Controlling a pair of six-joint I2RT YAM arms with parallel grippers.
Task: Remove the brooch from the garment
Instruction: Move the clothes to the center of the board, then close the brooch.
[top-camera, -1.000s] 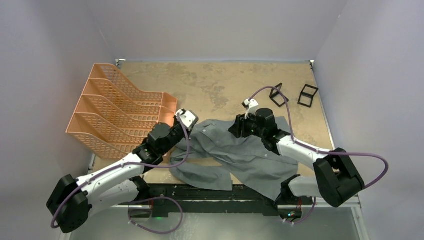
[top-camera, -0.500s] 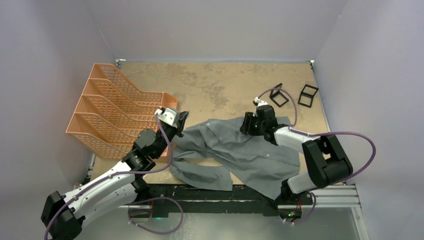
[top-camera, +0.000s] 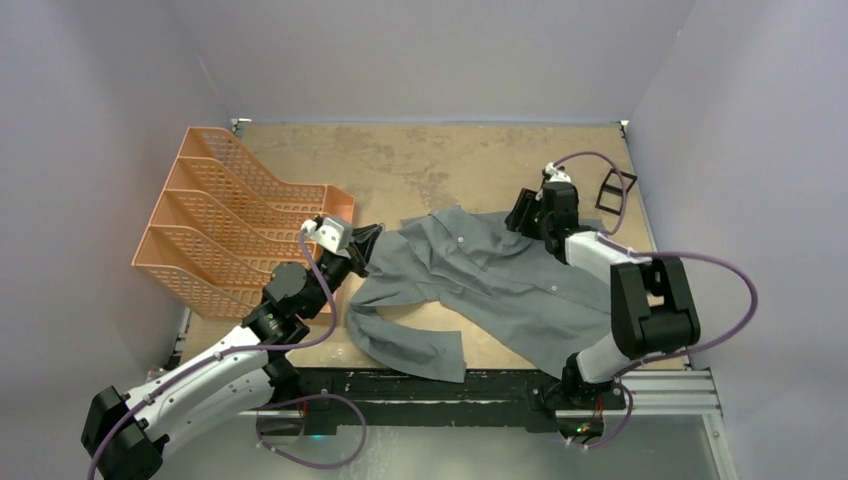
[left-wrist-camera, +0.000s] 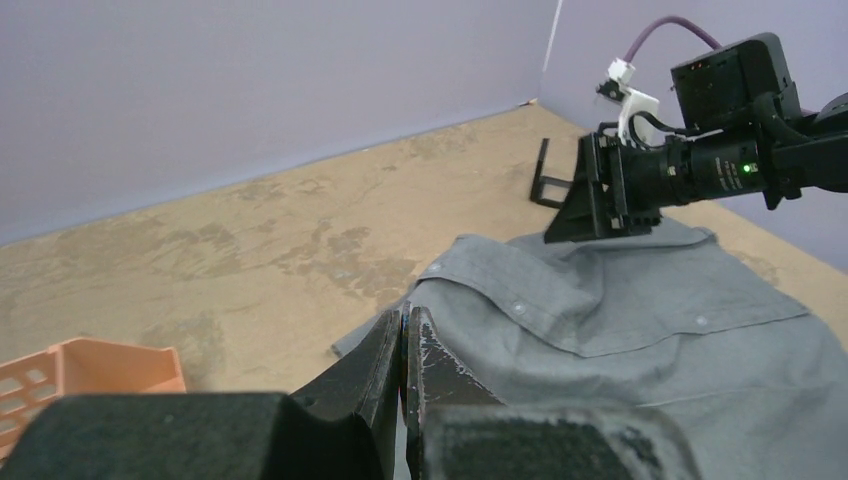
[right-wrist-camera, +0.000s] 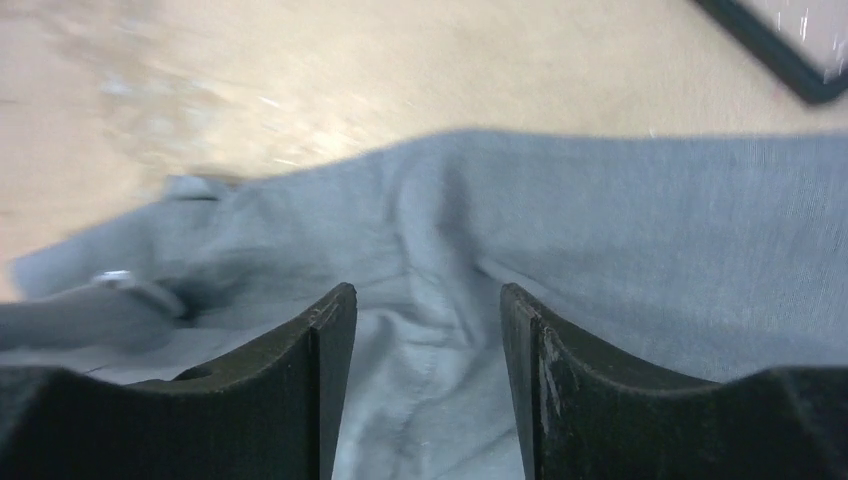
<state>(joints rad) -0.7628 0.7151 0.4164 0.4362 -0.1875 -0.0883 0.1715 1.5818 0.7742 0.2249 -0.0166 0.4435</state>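
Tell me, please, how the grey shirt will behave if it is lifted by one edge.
Likely floppy: the shirt lies in folds on the table, so a lifted edge would sag. Probably light, as the cloth looks thin. Pushed, it may bunch rather than slide: a ridge stands between the right end effector's open fingers.

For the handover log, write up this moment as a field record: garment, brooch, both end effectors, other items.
garment: grey shirt, spread on the table, button side up
brooch: not discernible in any view
left end effector: shut, tips in the air, well above the garment; no pinch on the cloth
right end effector: open, astride a fold near the garment's far right edge
other items: orange file rack at the table's left; black frame stand at far right
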